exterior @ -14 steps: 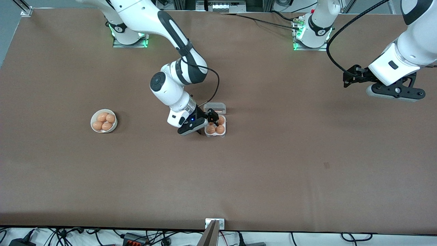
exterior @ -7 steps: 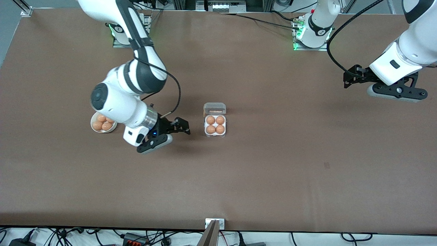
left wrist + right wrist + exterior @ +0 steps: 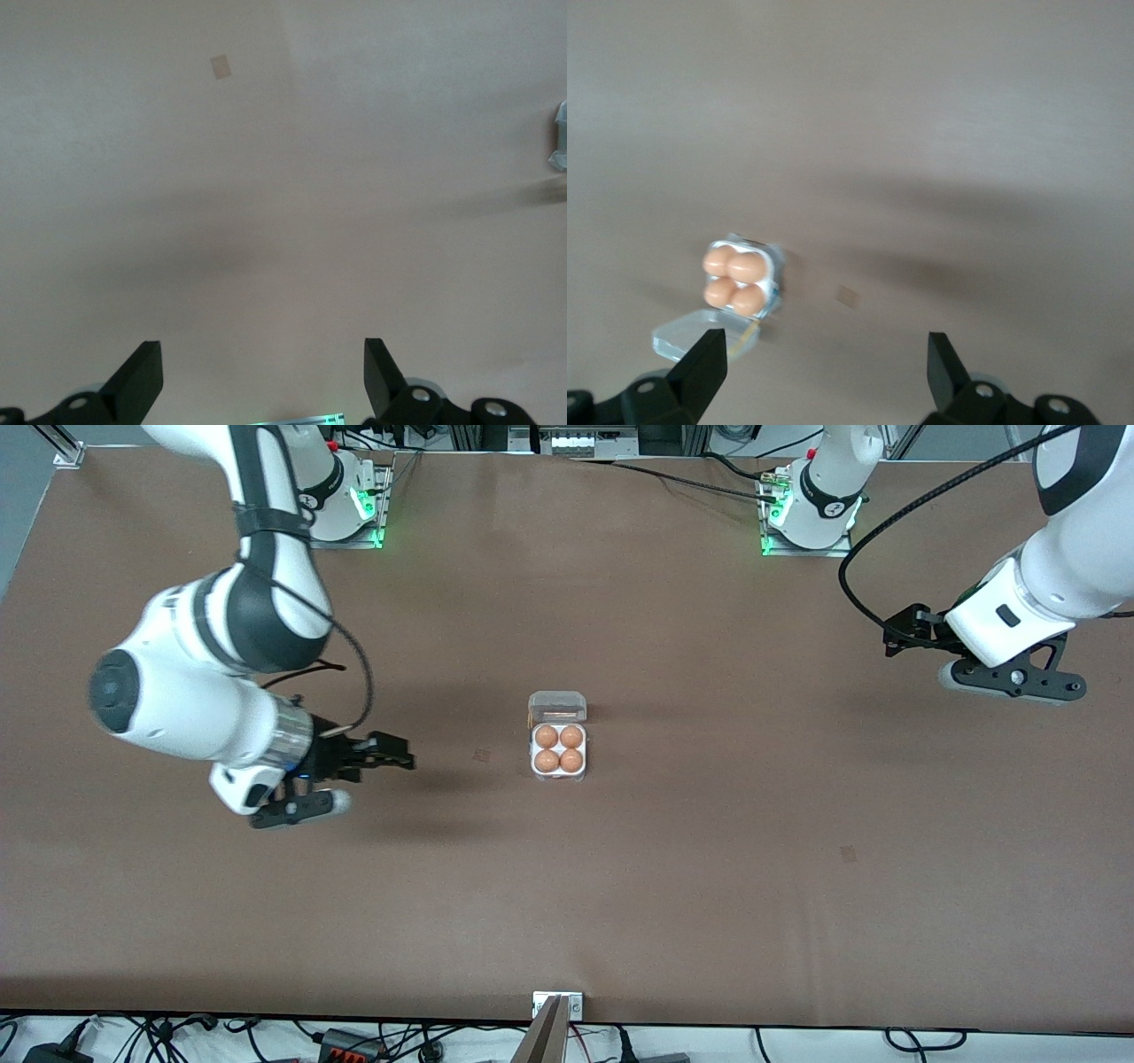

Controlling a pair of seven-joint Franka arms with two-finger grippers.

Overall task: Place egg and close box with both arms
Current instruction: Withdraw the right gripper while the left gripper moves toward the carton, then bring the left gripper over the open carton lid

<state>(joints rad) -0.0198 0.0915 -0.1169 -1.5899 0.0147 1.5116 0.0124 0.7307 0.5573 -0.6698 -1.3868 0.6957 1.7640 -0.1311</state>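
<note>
At the centre of the front view we see the box (image 3: 558, 751) resting on the tabletop (image 3: 709, 868), all four cups filled with tan-orange eggs, the egg (image 3: 571, 736) in the upper-right cup among them. Its clear lid (image 3: 557, 707) lies folded back flat, just above the tray in the frame, so the box is not yet closed.

We judge the egg-placing step done and the lid-closing step in hand. The right gripper (image 3: 390, 763) hangs over bare tabletop at the middle left of the frame, well apart from the box, its fingers (image 3: 700, 367) spread wide and holding nothing. The left gripper (image 3: 899, 633) hangs over the tabletop at the upper right of the frame, also well apart from the box, its fingers (image 3: 142, 376) spread and empty too.

For the next move, we think the right arm must keep drawing away toward the left edge of the frame while the left arm alone comes in toward the box to catch the free edge of the lid and swing it over the eggs until it snaps down. The lid is thin and clear, so the approach should be low and gentle, lest the light tray slide or tip.
</note>
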